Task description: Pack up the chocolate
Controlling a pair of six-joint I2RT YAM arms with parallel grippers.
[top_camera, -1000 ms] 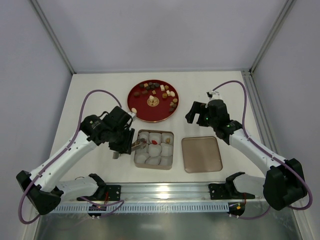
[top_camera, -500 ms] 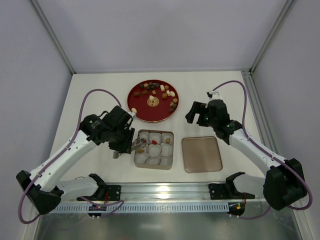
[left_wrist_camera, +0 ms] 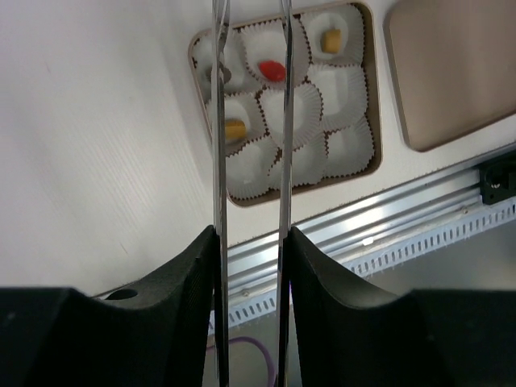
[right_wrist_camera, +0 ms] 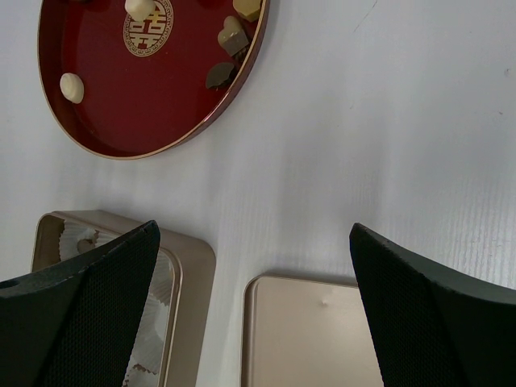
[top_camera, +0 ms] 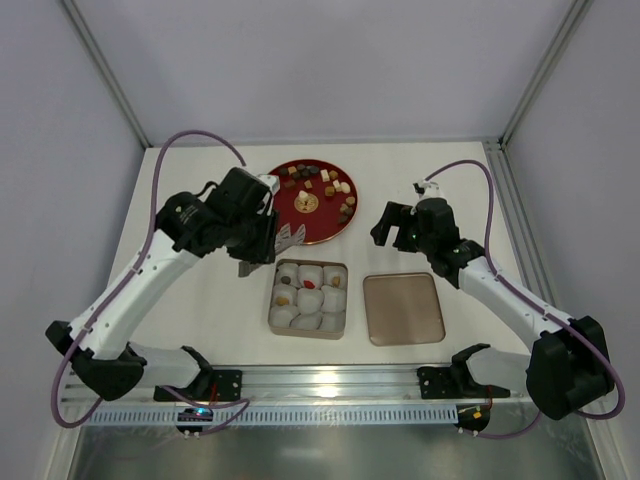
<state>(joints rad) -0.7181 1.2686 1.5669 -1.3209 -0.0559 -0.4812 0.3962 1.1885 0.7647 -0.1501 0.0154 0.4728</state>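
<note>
Several chocolates (top_camera: pixel 320 178) lie on the far half of the red plate (top_camera: pixel 280 215); a few show in the right wrist view (right_wrist_camera: pixel 233 35). The gold box (top_camera: pixel 307 335) holds white paper cups. Some cups hold chocolates: a red one (left_wrist_camera: pixel 272 70), a tan one (left_wrist_camera: pixel 330 39) and another tan one (left_wrist_camera: pixel 235 127). My left gripper (top_camera: pixel 272 243) is shut on metal tweezers (left_wrist_camera: pixel 219 161). It hovers between the plate and the box. The blades stand apart, and their tips are out of the left wrist view. My right gripper (top_camera: pixel 385 228) is wide open and empty, above the table right of the plate.
The gold lid (top_camera: pixel 403 308) lies flat to the right of the box, and shows in the left wrist view (left_wrist_camera: pixel 451 72) and the right wrist view (right_wrist_camera: pixel 314 339). A metal rail (top_camera: pixel 330 385) runs along the near edge. White walls close the sides and back.
My left gripper has risen with the tweezers from the box's left cups and moved back toward the plate. A brown chocolate now lies in a left cup. The right arm has not moved.
</note>
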